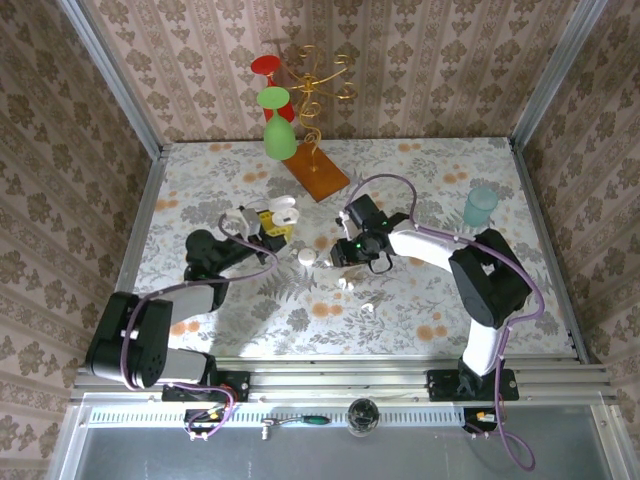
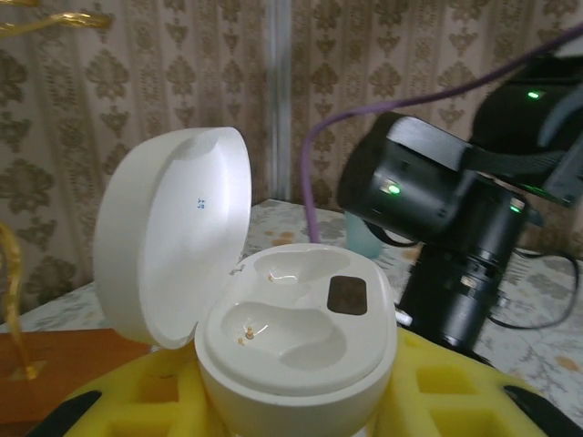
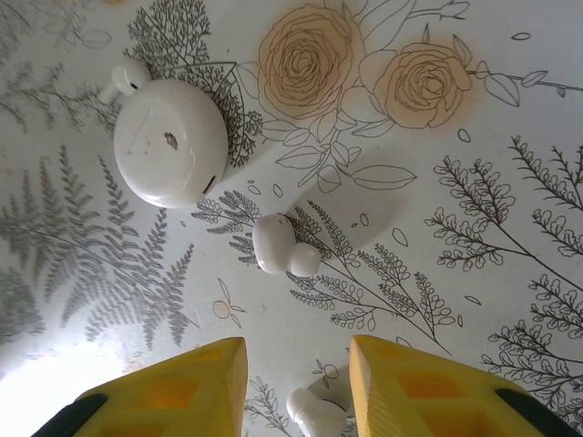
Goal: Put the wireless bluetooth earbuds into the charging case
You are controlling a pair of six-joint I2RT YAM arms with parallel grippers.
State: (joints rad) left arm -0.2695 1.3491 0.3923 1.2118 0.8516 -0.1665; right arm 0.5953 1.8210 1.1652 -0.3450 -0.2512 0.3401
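On a floral-print worktop (image 1: 420,300) walled in damask wallpaper (image 1: 200,60), the left gripper (image 2: 296,401) clasps the open charging case (image 2: 296,337). An earbud (image 3: 314,417) lies between the right gripper's (image 3: 298,387) parted fingers; whether gripped, unclear.

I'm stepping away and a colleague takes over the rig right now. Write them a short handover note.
The left tool holds the open white case, both wells empty.
The right tool is open, low over the table, fingers straddling one white earbud; a second earbud lies just ahead, near a closed round case.
Done: case open and held.
To do: grip each earbud and seat it.
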